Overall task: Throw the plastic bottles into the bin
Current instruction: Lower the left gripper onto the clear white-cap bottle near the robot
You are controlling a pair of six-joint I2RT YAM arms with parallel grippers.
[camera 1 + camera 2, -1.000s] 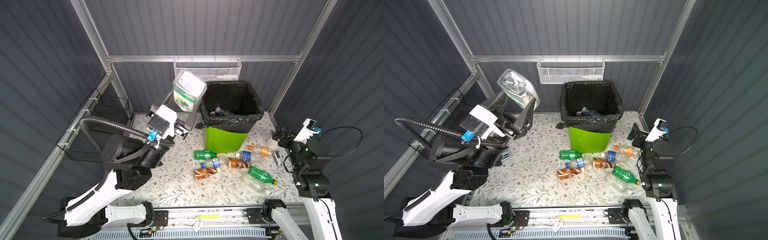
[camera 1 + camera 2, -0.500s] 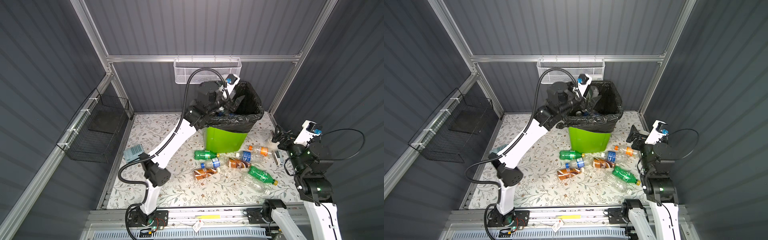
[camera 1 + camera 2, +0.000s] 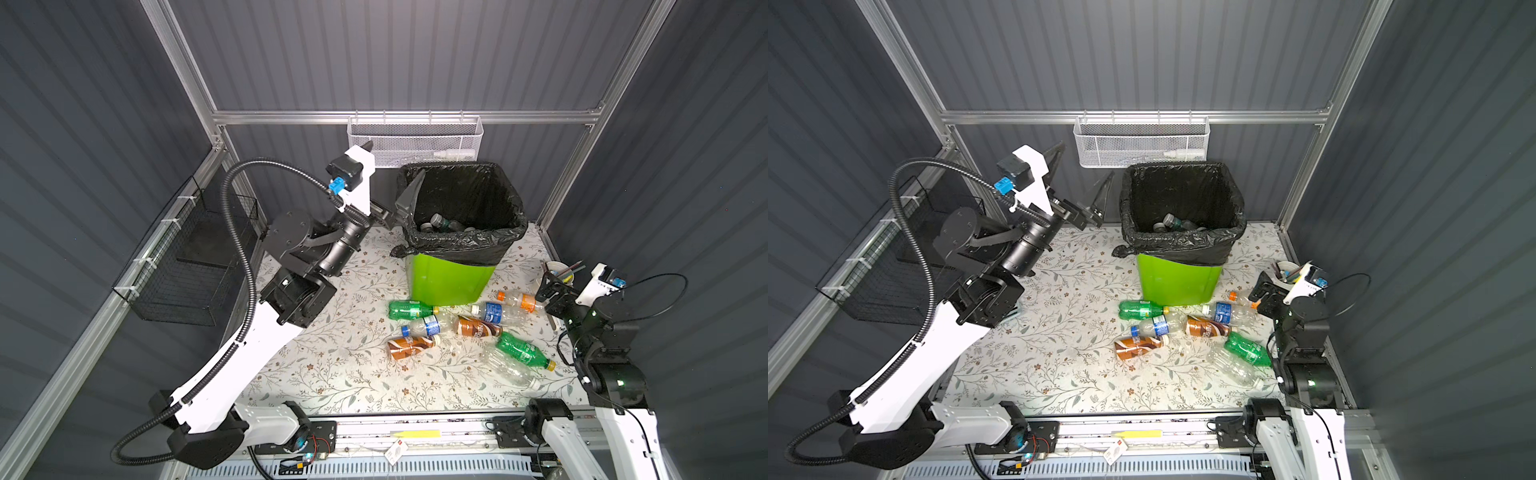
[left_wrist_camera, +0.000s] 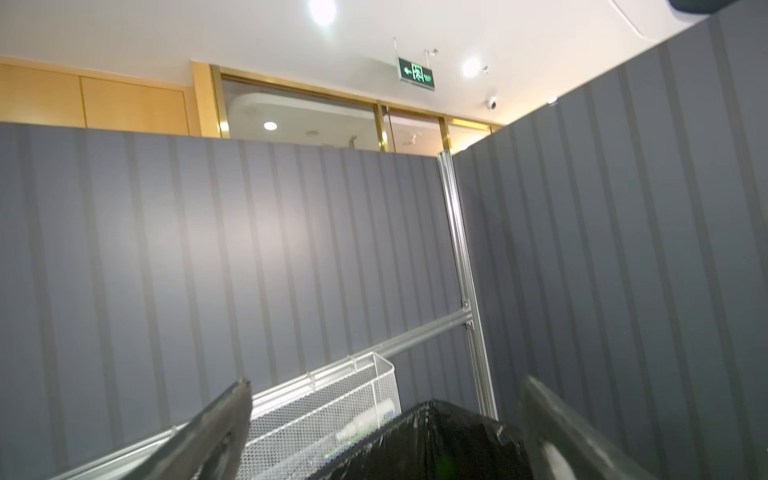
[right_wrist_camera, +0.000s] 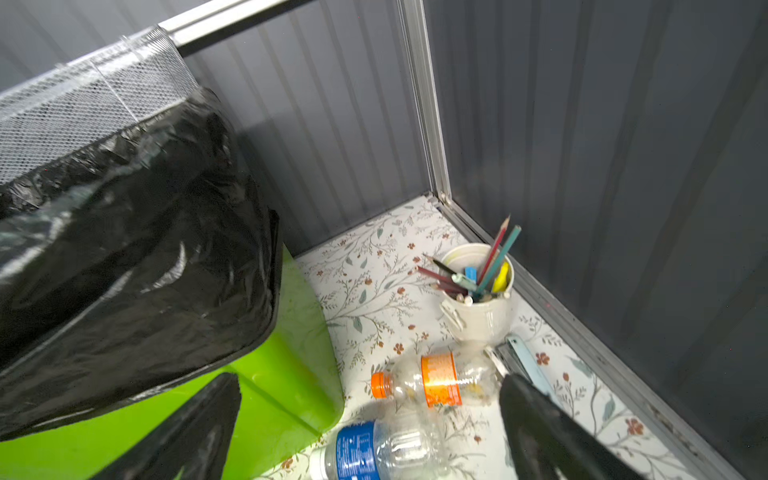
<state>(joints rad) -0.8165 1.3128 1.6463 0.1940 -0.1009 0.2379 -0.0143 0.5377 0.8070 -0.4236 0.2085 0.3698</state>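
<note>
The bright-green bin (image 3: 449, 282) (image 3: 1177, 282) with its black bag stands at the back of the table, with bottles (image 3: 440, 222) lying inside. Several plastic bottles lie in front of it: a green one (image 3: 405, 309), a brown one (image 3: 411, 345), a blue-labelled one (image 3: 494, 312) (image 5: 374, 451) and an orange-labelled one (image 3: 519, 300) (image 5: 436, 380). My left gripper (image 3: 397, 158) (image 3: 1086, 160) (image 4: 386, 382) hangs open and empty, high beside the bin's left rim. My right gripper (image 3: 552, 282) (image 3: 1264, 286) (image 5: 370, 380) is open well above the table, to the right of the orange-labelled bottle and holds nothing.
A white mesh basket (image 3: 415, 137) hangs on the back rail above the bin. A black wire basket (image 3: 195, 266) hangs on the left wall. A white cup of pencils (image 5: 478, 291) (image 3: 559, 270) and a pale-blue stapler-like object (image 5: 523, 361) sit in the back right corner.
The left arm carried a large clear bottle over the bin, let it go, and has drawn back left of the rim with open jaws. The right arm has come down a little.
</note>
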